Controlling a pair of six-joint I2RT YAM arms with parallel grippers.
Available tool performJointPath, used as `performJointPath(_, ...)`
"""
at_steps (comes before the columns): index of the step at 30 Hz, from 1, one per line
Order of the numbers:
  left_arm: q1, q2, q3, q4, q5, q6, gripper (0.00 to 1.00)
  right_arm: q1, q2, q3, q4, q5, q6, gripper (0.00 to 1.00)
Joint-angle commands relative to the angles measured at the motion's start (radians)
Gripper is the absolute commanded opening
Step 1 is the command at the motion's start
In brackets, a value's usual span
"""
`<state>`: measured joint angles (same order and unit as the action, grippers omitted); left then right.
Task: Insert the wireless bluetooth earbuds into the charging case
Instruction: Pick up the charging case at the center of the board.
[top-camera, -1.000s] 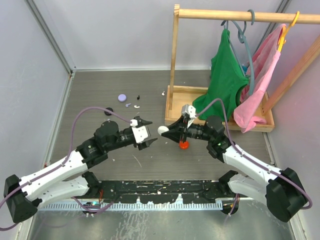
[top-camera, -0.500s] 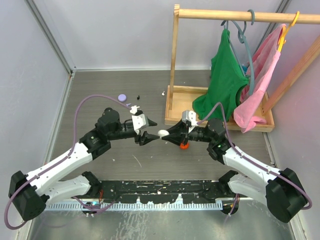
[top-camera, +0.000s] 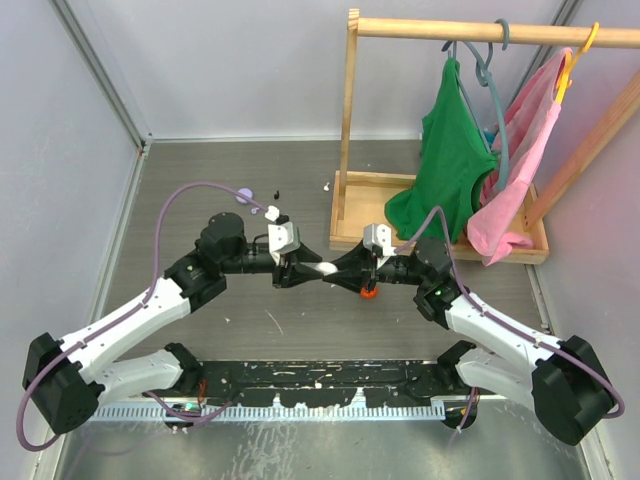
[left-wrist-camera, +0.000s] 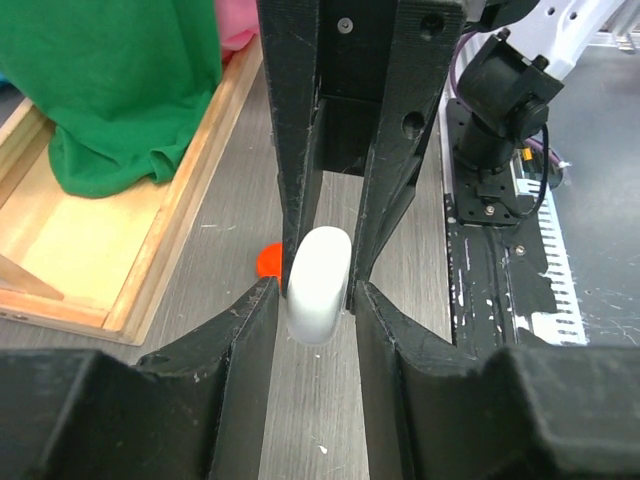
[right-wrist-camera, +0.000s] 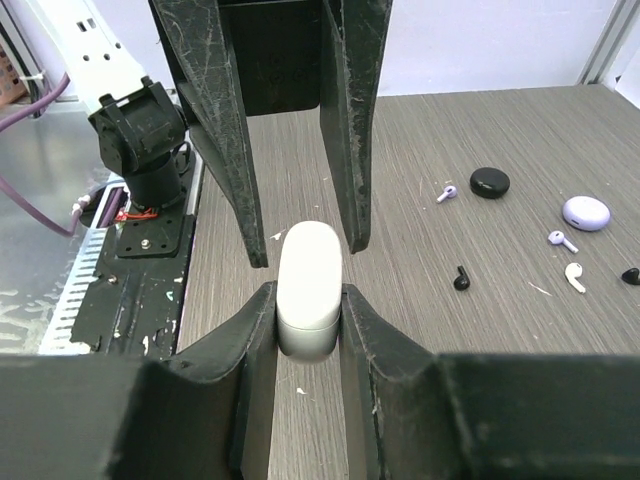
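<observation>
The white charging case (right-wrist-camera: 310, 270) hangs above the table, and my right gripper (right-wrist-camera: 308, 300) is shut on its near end. Facing it, my left gripper (left-wrist-camera: 316, 295) has its jaws narrowed around the case's (left-wrist-camera: 318, 280) other end, with thin gaps still showing on each side. From above, the two grippers meet tip to tip at the case (top-camera: 325, 268). On the table lie loose earbuds: a lilac one (right-wrist-camera: 446, 193), a second lilac one (right-wrist-camera: 562, 240), a white one (right-wrist-camera: 575, 277) and a black one (right-wrist-camera: 461, 279).
A black disc (right-wrist-camera: 489, 181) and a lilac disc (right-wrist-camera: 586, 212) lie among the buds. A red disc (top-camera: 367, 291) sits under the right gripper. A wooden rack (top-camera: 360, 180) with a green garment (top-camera: 455, 150) and a pink garment (top-camera: 520, 150) stands at the back right.
My left arm has reached right to the case and its jaws have narrowed around the case's free end. The right gripper has kept its hold and barely moved.
</observation>
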<state>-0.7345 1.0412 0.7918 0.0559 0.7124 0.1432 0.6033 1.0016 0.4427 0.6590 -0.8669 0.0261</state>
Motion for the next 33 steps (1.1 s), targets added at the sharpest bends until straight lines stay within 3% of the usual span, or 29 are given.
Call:
performJointPath(1,0.004,0.007,0.056,0.041,0.068,-0.031,0.38,0.007,-0.006,0.011,0.065,0.003,-0.024,0.06)
performJointPath(12,0.005,0.062,0.098,-0.019,0.109,-0.054,0.26,0.009,-0.013,0.011,0.065,0.029,-0.036,0.12)
performJointPath(33,0.005,0.082,0.116,-0.085,0.107,-0.051,0.37,0.008,-0.039,-0.003,0.073,0.095,-0.05,0.19)
